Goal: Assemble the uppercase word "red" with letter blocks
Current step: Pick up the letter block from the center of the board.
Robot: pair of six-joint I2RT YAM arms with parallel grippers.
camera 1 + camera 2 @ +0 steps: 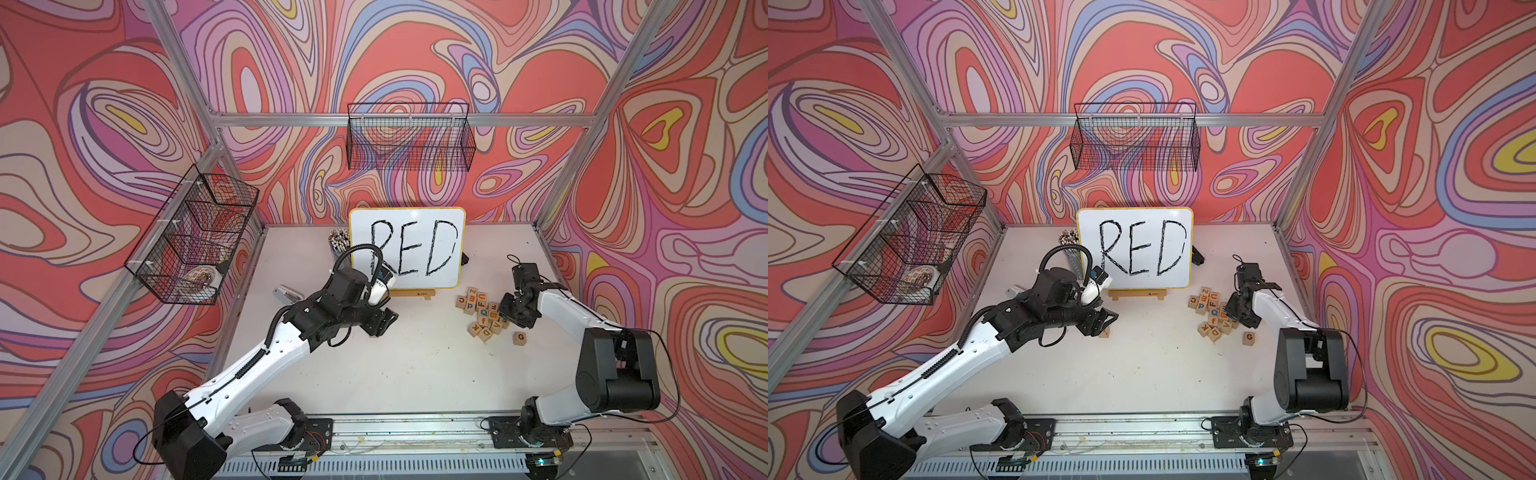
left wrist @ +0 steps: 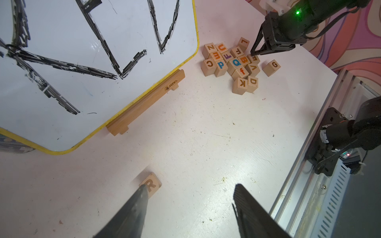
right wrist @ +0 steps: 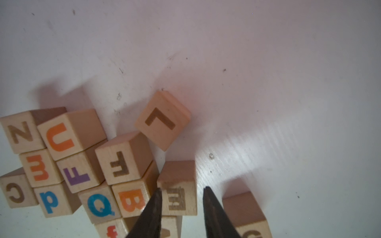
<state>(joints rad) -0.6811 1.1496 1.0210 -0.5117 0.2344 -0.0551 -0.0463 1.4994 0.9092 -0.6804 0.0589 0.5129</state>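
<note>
The R block [image 2: 151, 184] lies flat on the white table, in a top view [image 1: 1104, 332] just under my left gripper [image 2: 191, 186]. That gripper is open; one fingertip [image 2: 144, 188] overlaps the block's edge and nothing sits between the jaws. My right gripper [image 3: 182, 189] is down in the block pile, open over the E block [image 3: 177, 198] with a finger on each side. In the left wrist view its tips reach the E block [image 2: 255, 59]. The D block [image 2: 253, 81] rests at the pile's near edge beside a K, seen in both top views [image 1: 486, 331] [image 1: 1215, 332].
A whiteboard [image 1: 407, 249] with handwritten RED stands on a wooden stand at the back. Several other letter cubes [image 1: 478, 305] cluster by the right gripper, a G cube [image 1: 520, 338] apart. A pencil cup [image 1: 338, 243] stands behind the left arm. Wire baskets [image 1: 409, 137] hang on the walls.
</note>
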